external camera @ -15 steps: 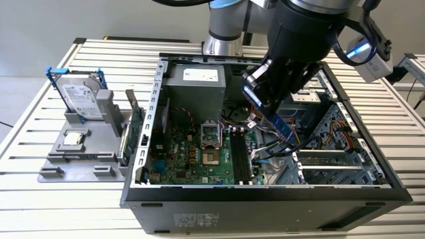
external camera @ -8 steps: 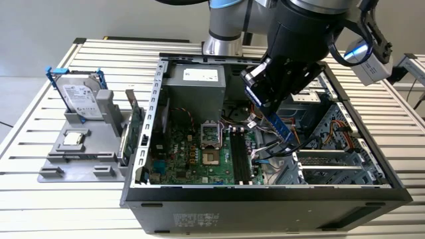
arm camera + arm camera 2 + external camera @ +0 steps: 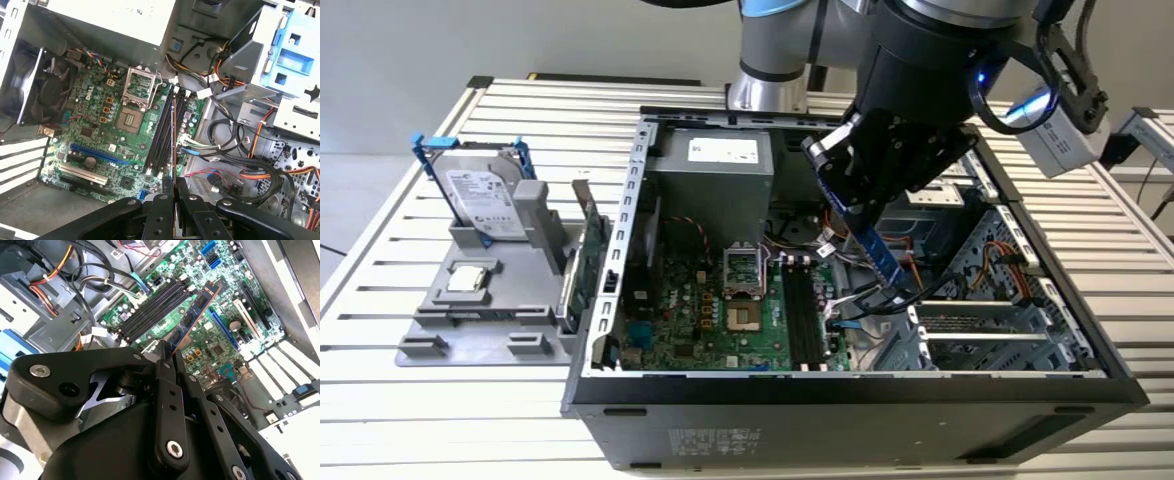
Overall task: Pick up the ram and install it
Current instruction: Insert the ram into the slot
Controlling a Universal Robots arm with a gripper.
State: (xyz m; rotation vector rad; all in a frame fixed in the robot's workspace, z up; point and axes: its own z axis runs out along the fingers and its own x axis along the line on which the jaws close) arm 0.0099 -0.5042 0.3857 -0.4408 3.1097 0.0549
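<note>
White slatted table (image 3: 440, 410) carries an open computer case (image 3: 854, 400) lying on its side, with the motherboard (image 3: 707, 320) facing up inside it. On the exterior view's left, well apart from the work, we see a grey fixture (image 3: 467, 320) holding a hard drive (image 3: 480, 195) with blue rails, and an expansion card (image 3: 591, 250) standing just beside the case wall.

We find the pincer (image 3: 861, 222) inside the case, above the board. Its fingers are closed tight on the ram (image 3: 883, 262) near its middle, and the stick juts out on both sides of them, tilted down toward the board. In the second wrist view the ram (image 3: 196, 310) hangs clear of the black memory slots (image 3: 155, 310), beside them and roughly along their run. In the first wrist view we see it edge-on (image 3: 174, 145), as a thin line over the slots (image 3: 162, 135).

By our judgement the pick-up is done: the ram is off its rest and carried to the board. The install is not: all the slots look bare, and the stick touches none of them.
</note>
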